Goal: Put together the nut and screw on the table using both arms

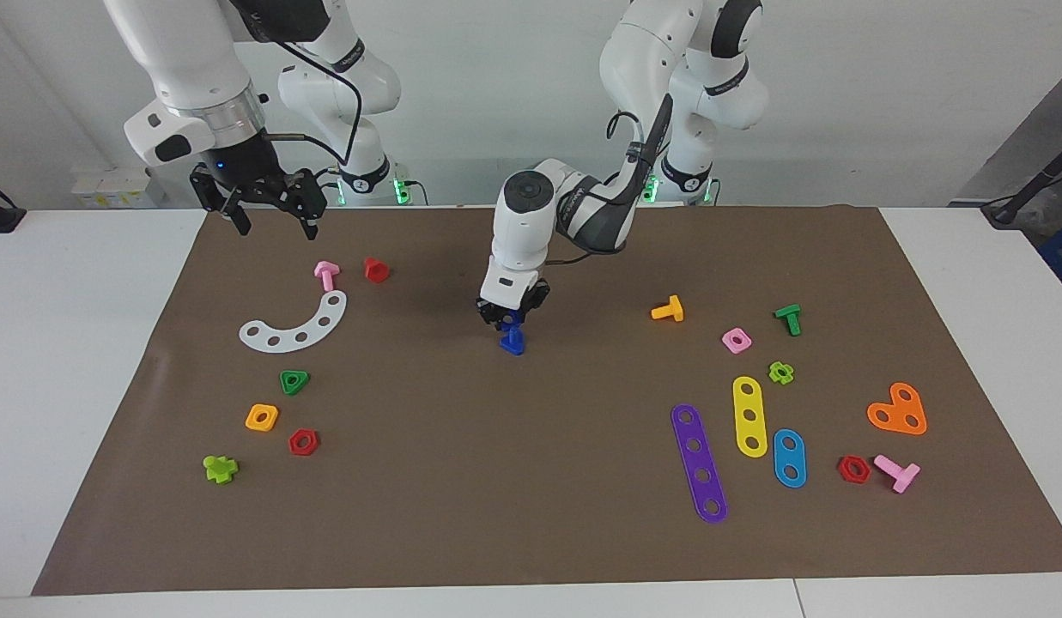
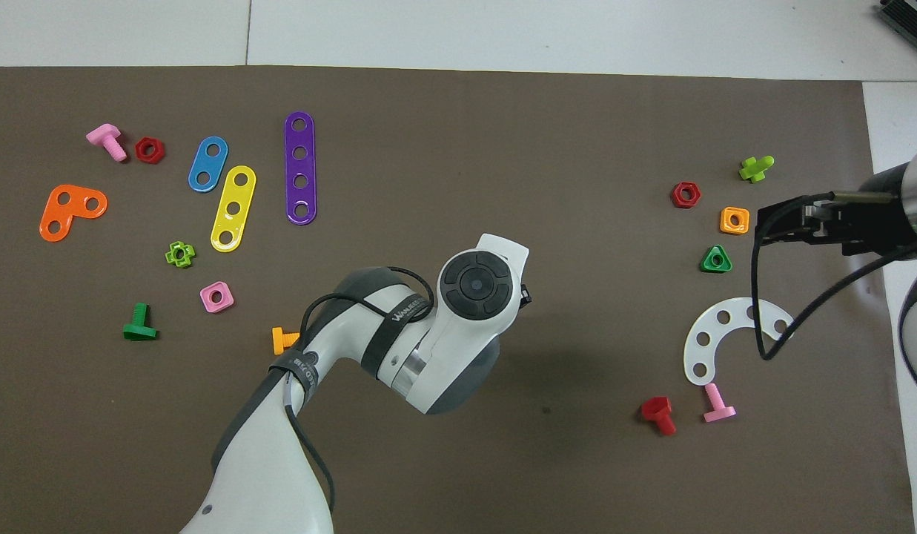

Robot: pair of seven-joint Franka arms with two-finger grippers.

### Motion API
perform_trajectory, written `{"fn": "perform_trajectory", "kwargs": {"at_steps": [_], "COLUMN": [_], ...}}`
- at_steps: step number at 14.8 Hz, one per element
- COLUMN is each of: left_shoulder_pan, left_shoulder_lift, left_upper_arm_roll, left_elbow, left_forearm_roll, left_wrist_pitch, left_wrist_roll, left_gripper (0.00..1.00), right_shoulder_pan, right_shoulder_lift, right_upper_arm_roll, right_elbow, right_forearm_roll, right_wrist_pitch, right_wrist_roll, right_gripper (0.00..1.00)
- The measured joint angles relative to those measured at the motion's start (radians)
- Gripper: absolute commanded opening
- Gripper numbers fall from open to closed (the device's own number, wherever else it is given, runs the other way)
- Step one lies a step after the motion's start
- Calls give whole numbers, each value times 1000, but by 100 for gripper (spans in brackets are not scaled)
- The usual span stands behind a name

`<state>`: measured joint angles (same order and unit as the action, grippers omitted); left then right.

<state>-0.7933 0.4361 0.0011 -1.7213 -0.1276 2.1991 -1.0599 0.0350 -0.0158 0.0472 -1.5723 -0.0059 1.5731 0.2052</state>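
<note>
A dark blue screw point(image 1: 512, 342) stands on the brown mat point(image 1: 531, 481) at mid-table, wide end down. My left gripper point(image 1: 512, 321) reaches down from above and is shut on its upper part. I cannot make out a separate dark blue nut; it may be hidden among the fingers. In the overhead view the left arm's wrist point(image 2: 476, 285) covers the gripper and the blue piece. My right gripper point(image 1: 276, 221) is open and empty. It hangs raised over the mat's edge at the right arm's end, and waits; it also shows in the overhead view point(image 2: 792, 222).
A pink bolt point(image 1: 326, 274), a red bolt point(image 1: 376, 269) and a white arc strip point(image 1: 295, 326) lie below the right gripper. An orange bolt point(image 1: 668, 310), a pink nut point(image 1: 737, 340) and coloured strips point(image 1: 699, 463) lie toward the left arm's end.
</note>
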Motion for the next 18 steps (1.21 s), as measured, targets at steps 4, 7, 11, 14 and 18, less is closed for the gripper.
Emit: {"fn": "perform_trajectory", "kwargs": {"at_steps": [4,7,11,14,18], "left_shoulder_pan": [0,1,10,22,23], "left_shoulder_lift": [0,3,21,25,26], "left_upper_arm_roll": [2,6,18,19,16], "left_elbow": [71,78,77,71,40], "left_forearm_roll": [-15,-16,-16,-16,-15], "left_wrist_pitch": [-94,-80,-51,-49,-27], "left_wrist_roll": [0,0,0,0,0], "left_gripper": [0,0,0,0,0], "right_shoulder_pan": [4,4,3,3,2], "right_shoulder_lift": [0,0,0,0,0], "right_upper_arm_roll": [3,4,4,4,4], "right_elbow": [-1,-2,-3,-3,-3], "right_forearm_roll": [0,0,0,0,0], "right_wrist_pitch": [0,0,0,0,0], "right_wrist_roll": [0,0,0,0,0], "right_gripper": [100,100,100,100,100]}}
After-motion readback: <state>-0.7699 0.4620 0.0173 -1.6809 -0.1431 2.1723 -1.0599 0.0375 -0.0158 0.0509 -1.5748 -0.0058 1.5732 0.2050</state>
